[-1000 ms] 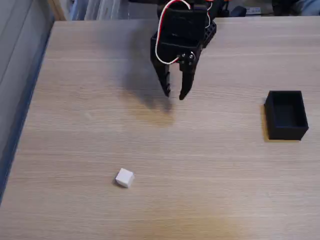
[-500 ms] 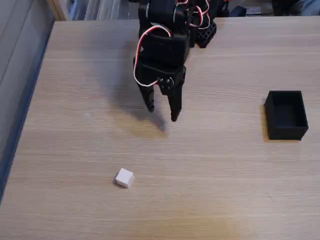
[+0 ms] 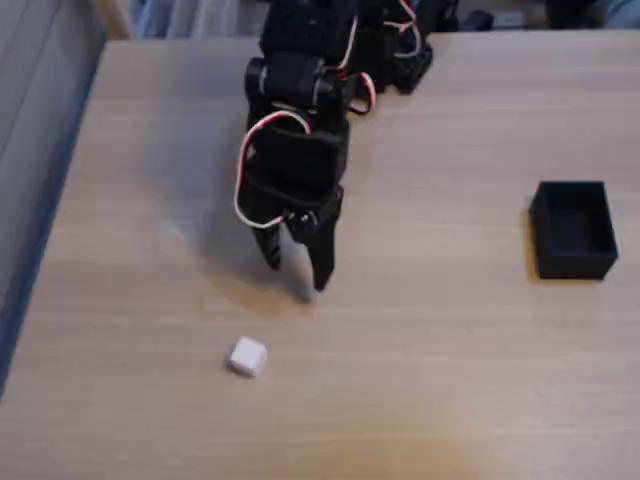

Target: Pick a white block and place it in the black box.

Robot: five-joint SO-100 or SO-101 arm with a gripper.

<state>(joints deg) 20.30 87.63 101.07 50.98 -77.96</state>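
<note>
Looking down from the fixed view, I see my claw hanging over the wooden table with its two fingers parted a little and nothing between them. The white block lies on the table below and slightly left of the fingertips, apart from them. The black box stands open-topped at the right, well apart from both.

Likely office or hobby workspace: pale wood-laminate desk; grey wall panel left of desk; cluttered shelf items beyond desk's far edge.
</note>
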